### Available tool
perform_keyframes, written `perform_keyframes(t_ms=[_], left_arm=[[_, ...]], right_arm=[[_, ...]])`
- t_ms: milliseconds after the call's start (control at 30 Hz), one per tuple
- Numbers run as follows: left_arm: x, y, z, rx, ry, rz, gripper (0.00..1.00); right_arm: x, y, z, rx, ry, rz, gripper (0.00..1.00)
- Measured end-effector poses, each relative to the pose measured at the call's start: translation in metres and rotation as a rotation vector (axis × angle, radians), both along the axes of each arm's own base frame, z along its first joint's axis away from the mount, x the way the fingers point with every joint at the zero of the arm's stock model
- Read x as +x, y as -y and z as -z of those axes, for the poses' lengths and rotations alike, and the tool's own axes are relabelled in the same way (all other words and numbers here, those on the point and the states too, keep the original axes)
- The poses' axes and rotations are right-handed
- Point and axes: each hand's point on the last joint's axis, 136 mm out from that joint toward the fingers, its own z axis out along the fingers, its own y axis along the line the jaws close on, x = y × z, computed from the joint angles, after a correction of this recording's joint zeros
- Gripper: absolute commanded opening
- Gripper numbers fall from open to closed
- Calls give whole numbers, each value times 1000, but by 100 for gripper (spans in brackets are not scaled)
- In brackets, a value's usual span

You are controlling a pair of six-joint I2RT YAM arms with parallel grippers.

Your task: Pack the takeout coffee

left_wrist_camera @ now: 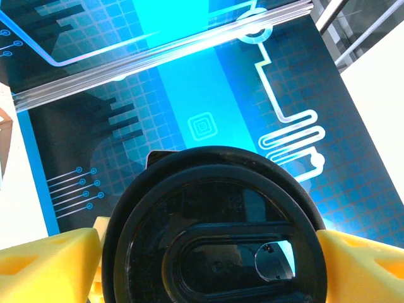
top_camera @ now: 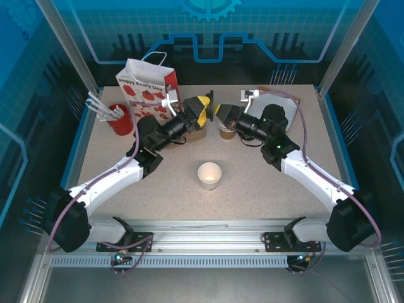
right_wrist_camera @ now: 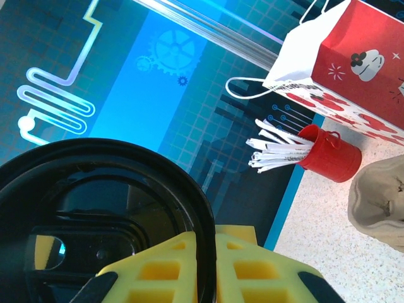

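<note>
Enclosing the speckled beige table (top_camera: pixel 252 189), blue circuit-patterned walls (top_camera: pixel 126 25).

Robot test cell in a laboratory, not a home or a shop. Findings: the left arm (top_camera: pixel 107 183) and the right arm (top_camera: pixel 315 177), both white with cables running along them, are bolted to a slotted aluminium rail (top_camera: pixel 208 230) at the near edge of a speckled table (top_camera: pixel 252 189). Aluminium posts (top_camera: pixel 69 44) frame the cell. Blue panels (top_camera: pixel 126 31) printed with circuit traces and a gear emblem (top_camera: pixel 209 7) wall it in. A red gift bag (top_camera: pixel 148 85) and a red cup of white sticks (top_camera: pixel 121 120) stand at the back left.
</note>
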Motion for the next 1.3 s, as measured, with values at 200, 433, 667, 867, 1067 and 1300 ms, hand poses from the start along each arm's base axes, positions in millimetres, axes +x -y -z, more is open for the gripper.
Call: perform_keyframes(t_ms=[200, 433, 667, 867, 1067, 1300], left_arm=[[0, -1, 1, -3, 2, -4, 79], [0, -3, 4, -8, 6, -14, 72], [-1, -8, 20, 23, -6, -42, 70], [-7, -19, 49, 129, -12, -100, 70], [-25, -35, 77, 413, 42, -171, 71], [-69, -14, 152, 890, 130, -62, 71]], right_arm=[[1, 0, 1, 1, -3, 2, 14], [3, 0, 4, -3, -16, 10, 21], [2, 2, 11, -31, -20, 15, 45], [-2, 36, 13, -143, 17, 94, 69], [-17, 70, 12, -520, 138, 177, 84], [-30, 112, 87, -918, 52, 174, 85]])
